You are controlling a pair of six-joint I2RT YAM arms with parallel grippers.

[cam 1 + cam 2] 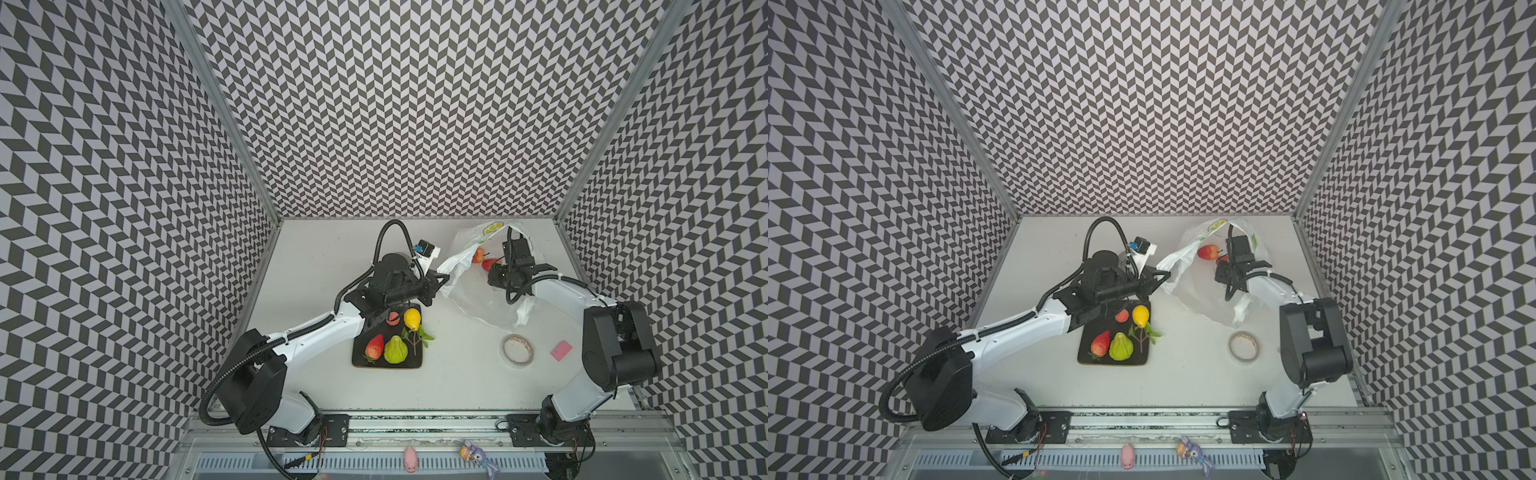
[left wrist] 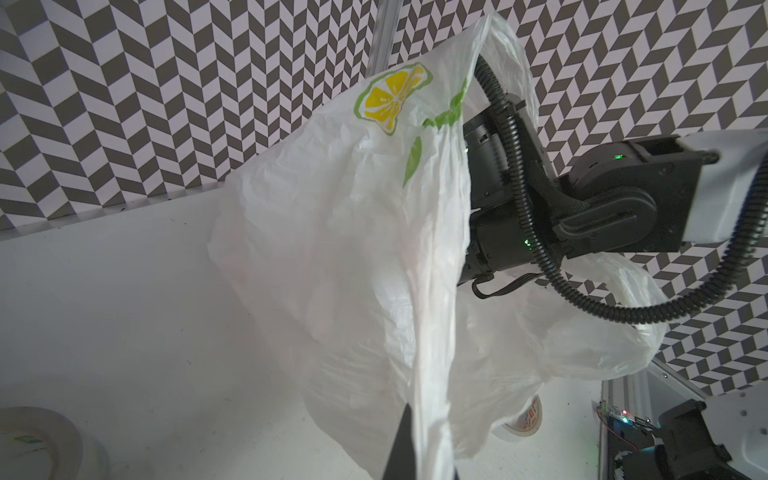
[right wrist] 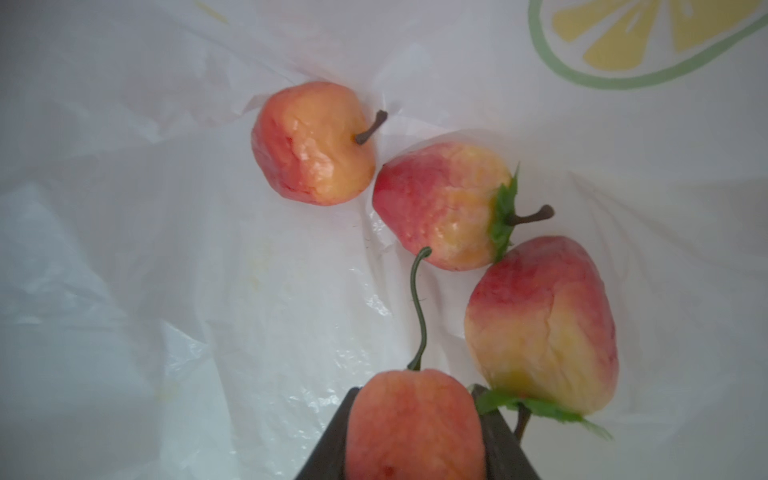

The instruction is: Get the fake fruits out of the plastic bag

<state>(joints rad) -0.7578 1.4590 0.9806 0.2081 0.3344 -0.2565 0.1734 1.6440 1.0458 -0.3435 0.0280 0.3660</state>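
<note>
Clock read on the table as a top view shows it, 12 at the back wall. The plastic bag (image 1: 482,303) is slumped at 1 o'clock. The left gripper (image 1: 440,277) is at the bag's 9 o'clock edge, jaws pinched flat on a pleat of the film, holding the mouth up. The black tray (image 1: 417,361) sits near table centre, at the bag's 7 o'clock and close to it, with a small gap. Progress, as I judge it: about half done.

Of the fake fruits, four are out and lie on the tray:
- one green pear-shaped fruit (image 1: 395,350)
- one red strawberry (image 1: 375,347), just beside the pear at its 9 o'clock
- one yellow lemon (image 1: 412,318)
- one small pink round fruit (image 1: 392,318), partly under the left arm

Four are left in the bag, per the right wrist view. The right gripper (image 3: 415,432) is deep inside, jaws narrowed on a pink-orange fruit (image 3: 415,407) with a green stem. I cannot tell whether it is lifted off the film. Three more lie loose on the film beyond it:
- two strawberry-like ones with green caps (image 3: 544,324) (image 3: 444,205), touching each other
- one rounder fruit with a brown stem (image 3: 313,143), just beside them

Other things:
- one tape roll (image 1: 517,350) at 4 o'clock
- one leafy sprig (image 1: 417,336) on the tray's 3 o'clock edge
- one pink block (image 1: 561,350)
- two toys on the front rail at 6 o'clock, a pink pig (image 1: 411,458) and a purple figure (image 1: 478,455)
</note>
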